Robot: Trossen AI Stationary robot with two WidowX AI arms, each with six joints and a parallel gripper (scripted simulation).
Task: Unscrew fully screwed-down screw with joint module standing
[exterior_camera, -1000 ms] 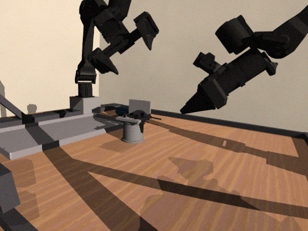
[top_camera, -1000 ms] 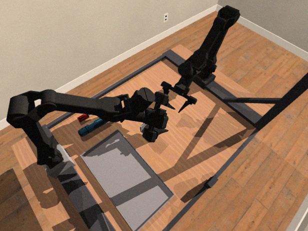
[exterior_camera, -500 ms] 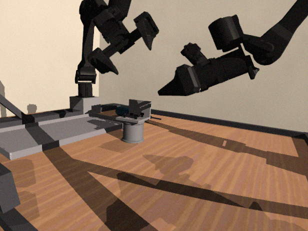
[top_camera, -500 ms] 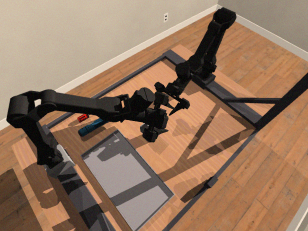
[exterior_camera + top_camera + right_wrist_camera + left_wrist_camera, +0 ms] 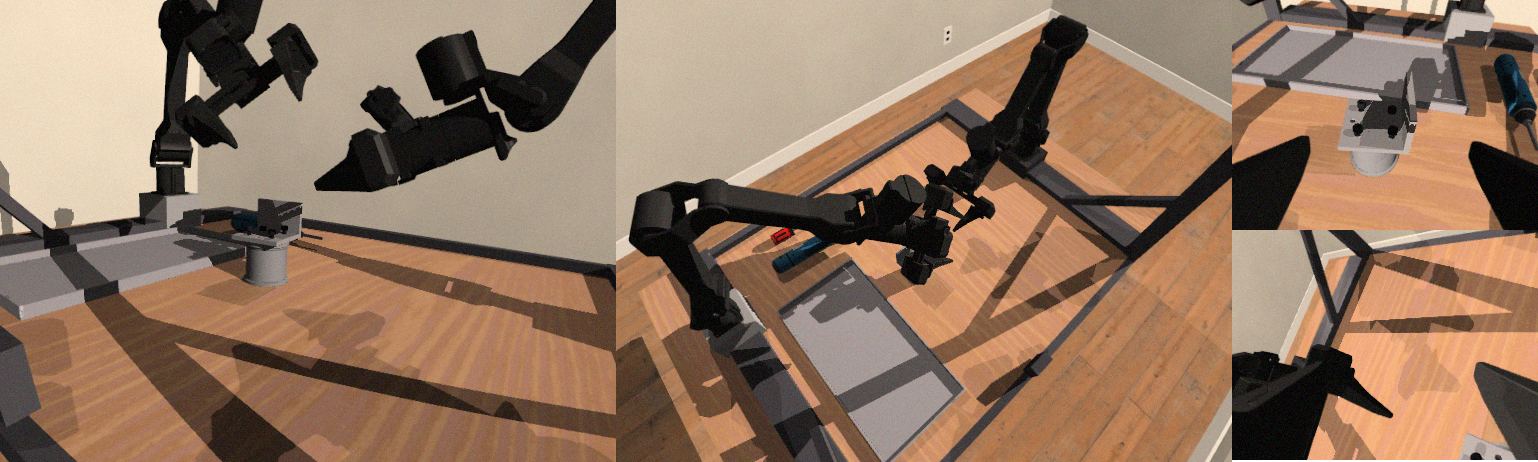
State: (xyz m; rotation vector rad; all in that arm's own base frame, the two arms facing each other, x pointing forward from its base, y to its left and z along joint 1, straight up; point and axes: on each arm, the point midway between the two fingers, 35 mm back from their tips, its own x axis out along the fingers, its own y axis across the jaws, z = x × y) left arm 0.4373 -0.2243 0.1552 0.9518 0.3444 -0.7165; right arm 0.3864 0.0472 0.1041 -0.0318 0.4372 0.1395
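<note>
Approaching the screwdriver [image 5: 790, 261] [image 5: 244, 221] [image 5: 1512, 82] appears to be the current step. Next, align the right jaws [image 5: 941, 222] [image 5: 320, 186] with its barrel. Both they and the left jaws [image 5: 956, 239] [image 5: 268, 124] stand wide open, empty. The joint module [image 5: 266, 265] [image 5: 1374, 162] stands upright beside the tray [image 5: 876, 345] [image 5: 145, 251] [image 5: 1347, 60] (bracket [image 5: 295, 220] [image 5: 1507, 452] [image 5: 1382, 142] on top).

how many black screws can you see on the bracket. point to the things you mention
4 on the bracket's flat plate [image 5: 1374, 142]: two in the row nearer the tray [image 5: 1382, 60], two in the row farther from it. The bracket's upright plate could hide others.
</note>
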